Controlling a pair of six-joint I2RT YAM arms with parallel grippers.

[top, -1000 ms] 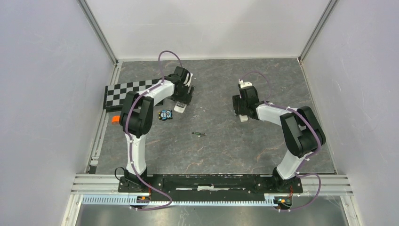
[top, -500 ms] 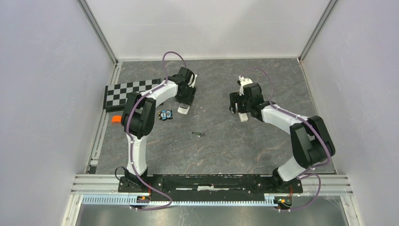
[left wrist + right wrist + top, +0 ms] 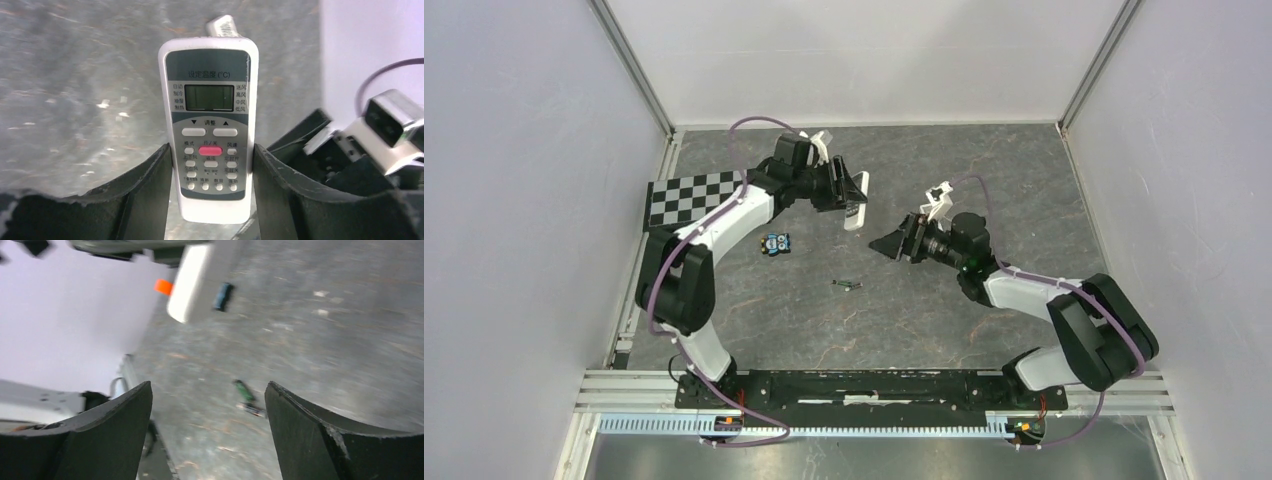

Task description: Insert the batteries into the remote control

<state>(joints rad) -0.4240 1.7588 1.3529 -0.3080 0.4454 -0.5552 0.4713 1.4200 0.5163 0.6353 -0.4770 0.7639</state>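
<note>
My left gripper (image 3: 211, 148) is shut on the lower sides of the white remote control (image 3: 210, 115), whose button face and display are turned toward the wrist camera. From above, the left gripper (image 3: 852, 192) holds the remote (image 3: 856, 213) tilted above the table, left of centre. My right gripper (image 3: 892, 243) is open and empty, pointing left toward the remote with a short gap between them. The batteries (image 3: 848, 285) lie on the table below both grippers. In the right wrist view the batteries (image 3: 245, 392) show blurred between the open right gripper (image 3: 209, 386) fingers, farther off.
A small blue toy (image 3: 775, 244) sits left of the batteries. A checkered board (image 3: 694, 195) lies at the far left. A small pale piece (image 3: 222, 25) lies on the table beyond the remote's top. An orange item (image 3: 162, 286) shows near the left wall.
The left arm lifted the remote off the table and swung it right. The right arm turned to point left at the remote, and its jaws widened.
</note>
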